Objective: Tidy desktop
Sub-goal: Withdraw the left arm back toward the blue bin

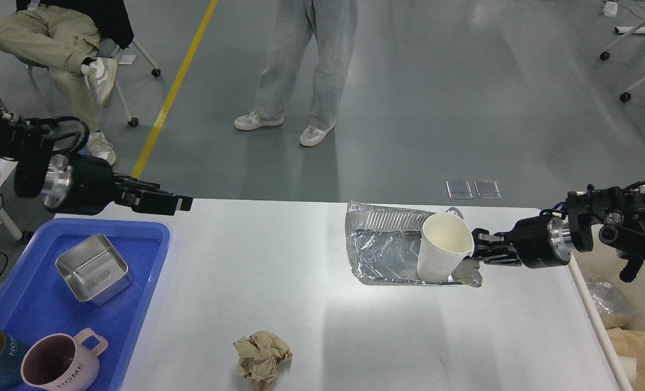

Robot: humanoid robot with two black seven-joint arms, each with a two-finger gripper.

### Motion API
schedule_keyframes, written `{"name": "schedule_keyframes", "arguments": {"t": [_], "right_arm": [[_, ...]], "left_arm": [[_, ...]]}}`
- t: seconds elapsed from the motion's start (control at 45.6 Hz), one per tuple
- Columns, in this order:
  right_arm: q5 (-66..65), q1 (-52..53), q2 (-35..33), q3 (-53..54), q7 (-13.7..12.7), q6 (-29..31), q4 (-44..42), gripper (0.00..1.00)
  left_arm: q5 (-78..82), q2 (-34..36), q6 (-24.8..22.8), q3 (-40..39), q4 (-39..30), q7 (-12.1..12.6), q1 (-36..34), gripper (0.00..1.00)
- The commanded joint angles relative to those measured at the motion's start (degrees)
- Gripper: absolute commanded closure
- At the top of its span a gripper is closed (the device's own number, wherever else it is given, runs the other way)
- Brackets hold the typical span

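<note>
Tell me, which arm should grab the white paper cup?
The right arm. Its pincer is already at the paper cup in the foil tray, while the left pincer hangs far off, above the blue tray.

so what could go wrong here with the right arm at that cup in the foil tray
1. The paper cup is held up off the table together with the light, crumpled foil tray; moving the right gripper could tip the cup or let the tray fall.
2. The thin cup may crush if squeezed hard.
</note>
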Motion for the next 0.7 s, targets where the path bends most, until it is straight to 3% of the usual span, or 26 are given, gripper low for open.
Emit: {"name": "schedule_keyframes", "arguments": {"t": [0.0, 0.022, 0.219, 0.504, 0.68], "right_arm": [[0.0, -0.14, 0.07, 0.04, 0.03, 0.0, 0.0, 1.0], [0.0, -0.14, 0.16, 0.13, 0.03, 0.0, 0.0, 1.0], [0.0, -0.14, 0.24, 0.04, 0.03, 0.0, 0.0, 1.0], [0.0, -0.14, 0.6, -0.04, 0.03, 0.0, -0.09, 1.0], [0.0, -0.14, 0.68, -0.05, 0.03, 0.0, -0.09, 1.0]], "left_arm": [[1.33, 6.3, 0.04, -0.13, -5.0, -0.42, 0.12, 0.13], [1.33, 10.04, -0.13, -0.22, -7.61, -0.94, 0.03, 0.13], [1.24, 18.95, -0.66, -0.31, -12.99, -3.49, 0.12, 0.13], [1.24, 26.33, -0.92, -0.57, -16.25, -4.11, -0.15, 0.14], [1.24, 27.3, -0.92, -0.57, -16.51, -4.9, -0.23, 0.13]]}}
